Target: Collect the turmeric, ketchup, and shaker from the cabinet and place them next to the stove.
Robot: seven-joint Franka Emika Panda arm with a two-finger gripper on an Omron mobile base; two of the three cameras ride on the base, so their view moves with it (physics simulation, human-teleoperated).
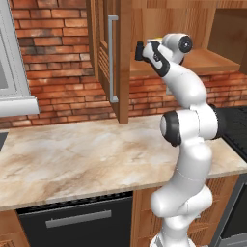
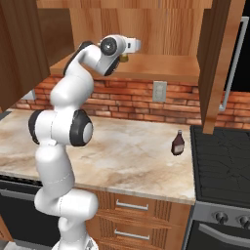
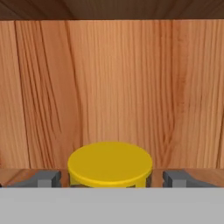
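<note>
Turmeric (image 3: 110, 164) sits on the cabinet (image 2: 146, 68) shelf, its yellow cap centred between the tool (image 3: 110, 178) tips; tool open, straddling it for a side grasp, not yet clamped. Ketchup (image 2: 178, 143) already stands on the surface (image 2: 127, 151) beside the stove (image 2: 224, 166). Open door (image 1: 107, 53) hangs close left.

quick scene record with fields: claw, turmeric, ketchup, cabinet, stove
claw: inside the cabinet, fingers apart on either side of the turmeric, gaps showing on both sides
turmeric: yellow cap seen between the fingers, on the cabinet shelf, not gripped yet
ketchup: upright on the counter just left of the stove
cabinet: door open, wood back panel ahead of the claw
stove: black cooktop at the right end of the counter
</note>
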